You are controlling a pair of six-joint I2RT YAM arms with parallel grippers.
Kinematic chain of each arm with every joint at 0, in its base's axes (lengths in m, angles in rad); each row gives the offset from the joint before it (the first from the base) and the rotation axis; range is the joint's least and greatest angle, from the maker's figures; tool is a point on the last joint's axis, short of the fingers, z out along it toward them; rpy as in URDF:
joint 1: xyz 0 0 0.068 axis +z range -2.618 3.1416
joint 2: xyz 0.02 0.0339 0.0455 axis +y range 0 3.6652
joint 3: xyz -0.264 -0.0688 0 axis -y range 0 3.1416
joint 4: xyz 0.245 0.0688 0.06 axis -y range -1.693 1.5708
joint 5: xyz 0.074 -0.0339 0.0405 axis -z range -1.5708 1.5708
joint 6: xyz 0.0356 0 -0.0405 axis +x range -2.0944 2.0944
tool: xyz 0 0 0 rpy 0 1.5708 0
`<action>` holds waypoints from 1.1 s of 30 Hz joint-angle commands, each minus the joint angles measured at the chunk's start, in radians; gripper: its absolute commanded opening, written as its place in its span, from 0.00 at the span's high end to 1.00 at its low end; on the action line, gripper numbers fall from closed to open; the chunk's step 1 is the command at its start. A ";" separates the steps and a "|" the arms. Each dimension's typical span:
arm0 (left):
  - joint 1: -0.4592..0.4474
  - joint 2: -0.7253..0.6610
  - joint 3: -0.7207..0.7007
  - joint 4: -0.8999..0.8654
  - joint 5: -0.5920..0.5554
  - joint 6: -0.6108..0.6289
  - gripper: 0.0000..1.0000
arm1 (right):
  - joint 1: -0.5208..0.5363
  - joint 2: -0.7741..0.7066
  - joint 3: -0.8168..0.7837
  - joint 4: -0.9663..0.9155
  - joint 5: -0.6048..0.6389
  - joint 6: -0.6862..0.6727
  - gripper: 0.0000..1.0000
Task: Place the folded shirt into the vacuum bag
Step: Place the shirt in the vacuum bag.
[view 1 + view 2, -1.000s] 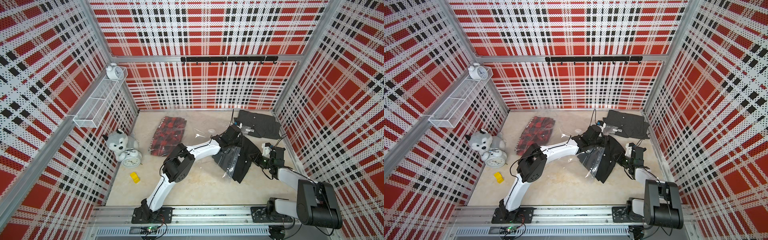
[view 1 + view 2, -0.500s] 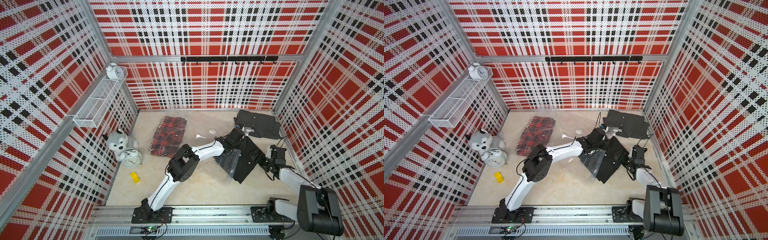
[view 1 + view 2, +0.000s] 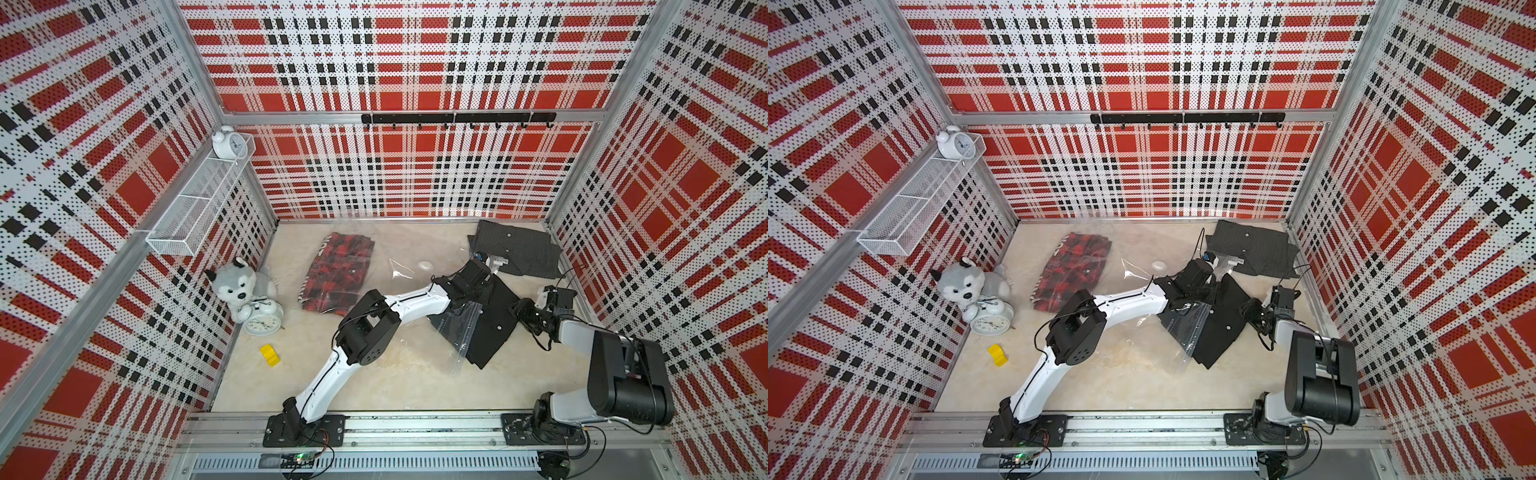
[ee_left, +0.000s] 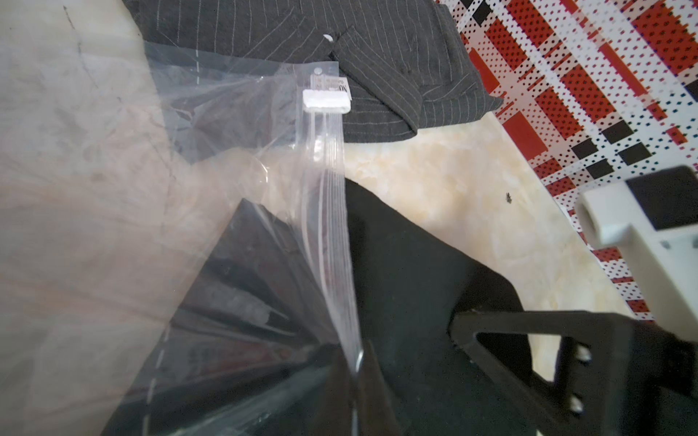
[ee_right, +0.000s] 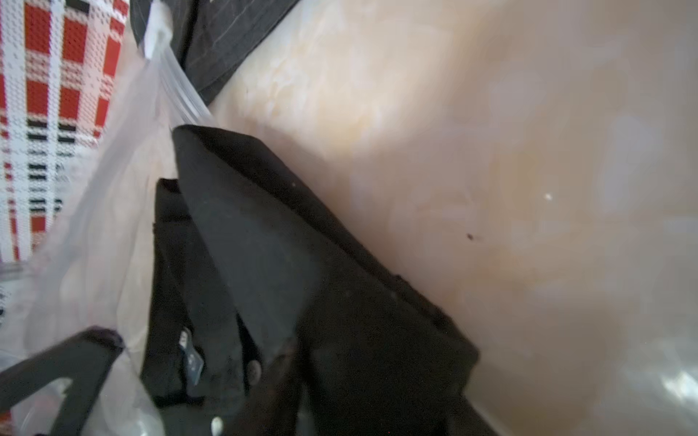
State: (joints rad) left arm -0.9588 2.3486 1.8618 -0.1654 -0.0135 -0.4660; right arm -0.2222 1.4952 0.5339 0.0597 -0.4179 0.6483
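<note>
The folded shirt [image 3: 494, 320] [image 3: 1223, 320] is black and lies right of centre. Its left part sits under the mouth of the clear vacuum bag [image 3: 459, 332] [image 3: 1187, 328], whose white valve cap [image 3: 425, 264] lies farther back. My left gripper [image 3: 482, 284] [image 4: 357, 368] is shut on the bag's zip strip [image 4: 328, 226], lifting that edge above the shirt [image 4: 408, 283]. My right gripper [image 3: 519, 309] [image 3: 1248, 309] [image 5: 302, 377] is at the shirt's right edge. Black cloth [image 5: 340, 302] fills the space round its dark fingers, so their gap does not show.
A grey pinstriped shirt [image 3: 515, 249] [image 4: 377, 56] lies at the back right by the wall. A red plaid shirt [image 3: 338, 270] lies back left under glossy plastic. A husky plush [image 3: 239, 282], an alarm clock [image 3: 262, 324] and a yellow block [image 3: 270, 355] sit by the left wall.
My right gripper stayed near the black shirt's right edge, moving only slightly right. My left gripper came down slightly with the bag edge.
</note>
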 commanded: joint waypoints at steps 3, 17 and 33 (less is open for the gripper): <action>-0.018 -0.058 -0.020 0.007 0.022 0.008 1.00 | 0.050 -0.008 0.017 0.062 -0.035 -0.065 0.91; -0.024 -0.124 -0.051 0.027 0.020 0.006 1.00 | 0.148 -0.014 0.054 0.031 0.049 -0.086 1.00; -0.042 -0.156 -0.121 0.066 0.013 -0.001 1.00 | 0.150 0.144 0.166 0.193 -0.105 0.126 1.00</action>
State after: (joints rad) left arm -0.9813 2.1925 1.7279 -0.1322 -0.0162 -0.4667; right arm -0.0830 1.6135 0.6910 0.1383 -0.4301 0.6971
